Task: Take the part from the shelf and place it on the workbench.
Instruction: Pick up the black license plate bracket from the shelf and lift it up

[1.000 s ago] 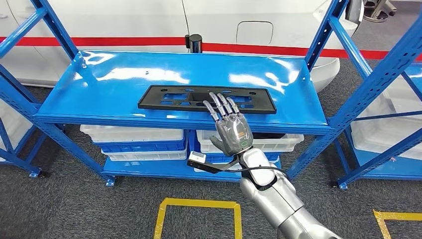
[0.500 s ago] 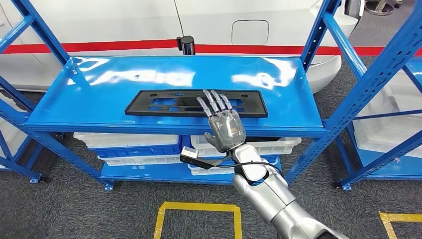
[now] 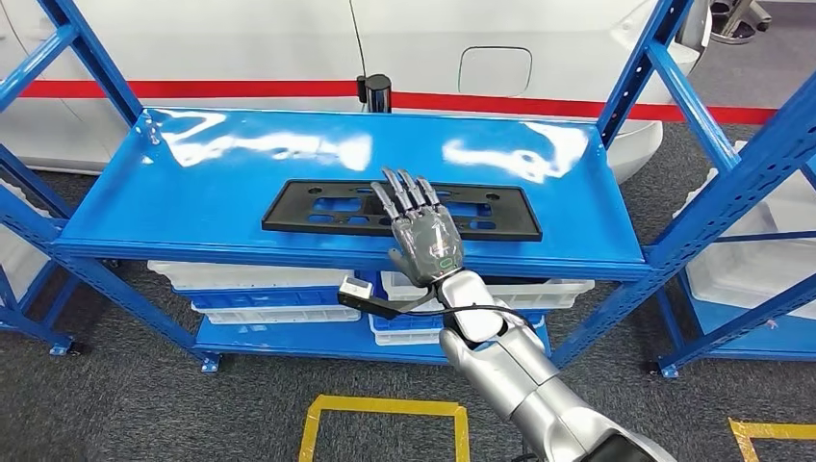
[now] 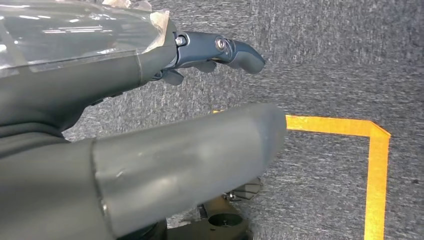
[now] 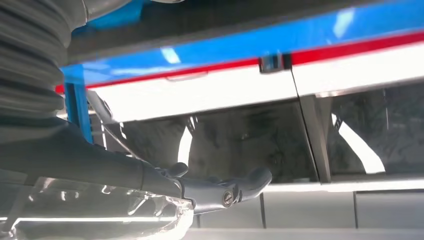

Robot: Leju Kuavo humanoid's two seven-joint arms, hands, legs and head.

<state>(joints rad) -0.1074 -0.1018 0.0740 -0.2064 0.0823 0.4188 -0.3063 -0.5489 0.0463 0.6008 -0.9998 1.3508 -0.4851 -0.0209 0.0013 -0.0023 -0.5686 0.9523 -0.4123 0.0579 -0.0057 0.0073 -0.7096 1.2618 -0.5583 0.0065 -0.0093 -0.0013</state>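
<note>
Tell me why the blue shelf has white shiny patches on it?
Head view: the glossy blue shelf mirrors bright light as white glare patches, while the matte black part stays dull. Right wrist view: blue and white surfaces also look shiny and streaked.

Shelf: painted metal, glossy blue, smooth, strong white reflections on the board above the part. Part: matt black plastic, flat, with cut-outs showing the blue beneath. Right hand over the part: grey plastic-looking shell, semi-gloss; fingers darker, metallic sheen. Right arm below the shelf edge: brushed silver metal, smooth. Bins under the shelf board: white and blue plastic, dull. Floor: dark grey carpet, rough, matt, with yellow tape, slightly shiny. Left hand: smooth matt grey thumb, clear plastic wrap glossy.
</note>
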